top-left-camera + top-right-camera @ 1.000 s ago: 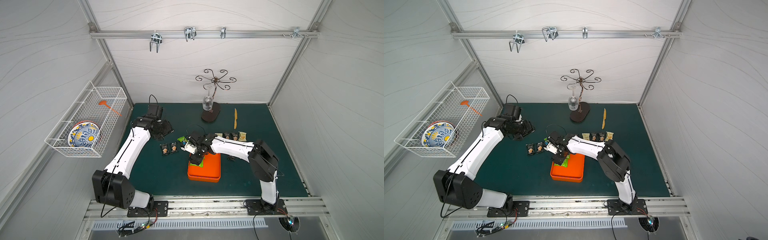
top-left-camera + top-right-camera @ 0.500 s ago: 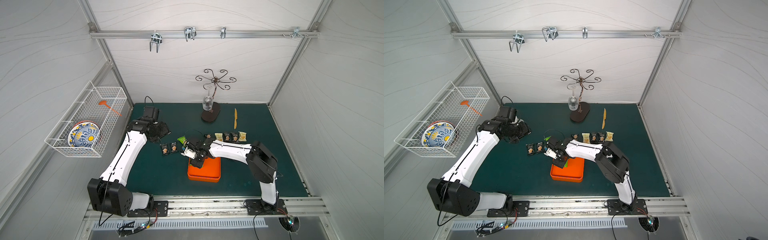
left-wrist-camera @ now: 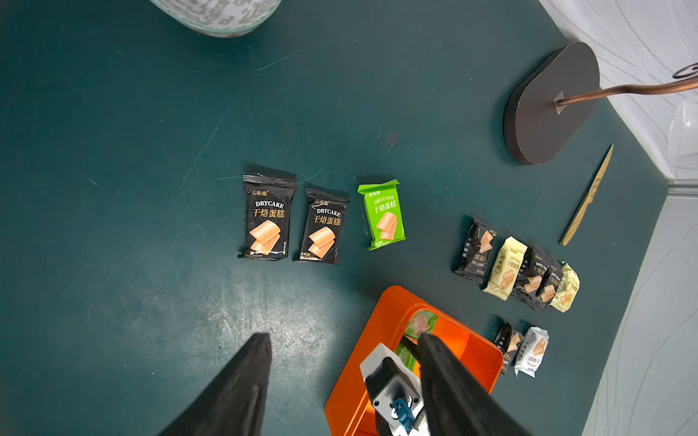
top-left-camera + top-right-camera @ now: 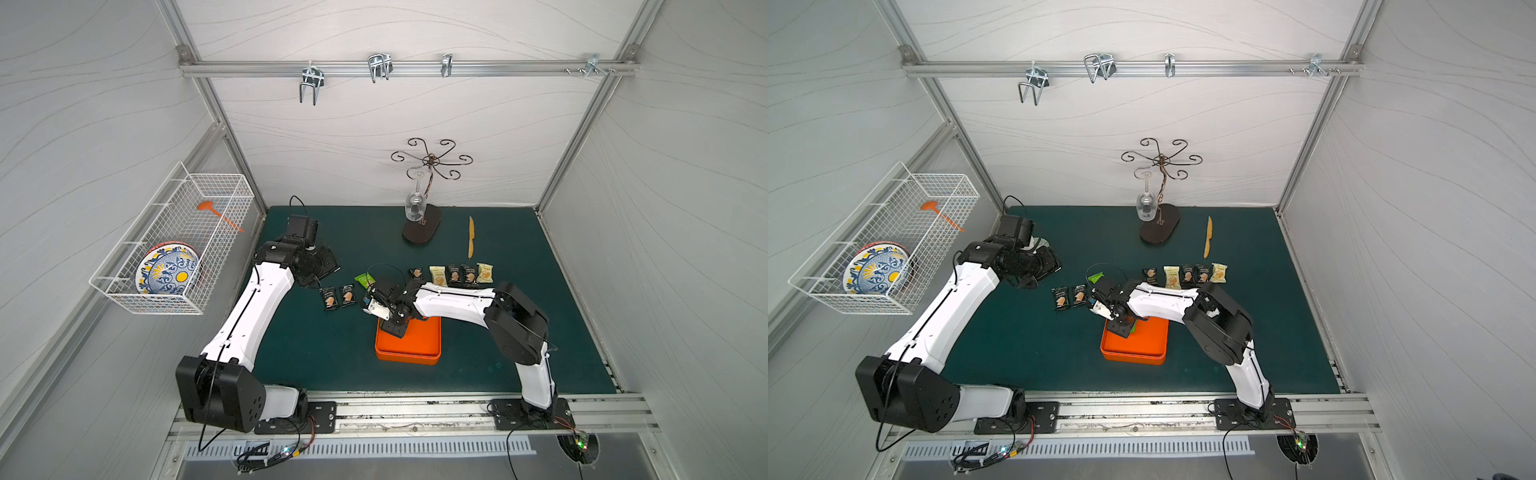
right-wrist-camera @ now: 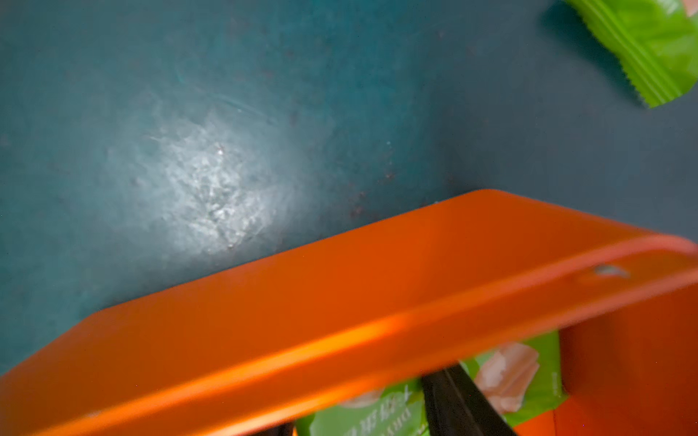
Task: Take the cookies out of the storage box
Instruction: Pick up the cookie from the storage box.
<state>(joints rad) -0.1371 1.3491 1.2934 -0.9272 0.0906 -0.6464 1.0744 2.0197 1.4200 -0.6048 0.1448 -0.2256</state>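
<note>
We find the right gripper lowered into the far-left corner of the storage box, which sits near the middle of the green mat. One black finger lies across a green packet inside, though we cannot tell whether the jaws pinch it. The left gripper hovers at the far left, fingers spread with nothing between them, while the other cookies lie on the mat: a pair of black packets and a loose green packet left of the box, and a row of five packets beyond it.
</note>
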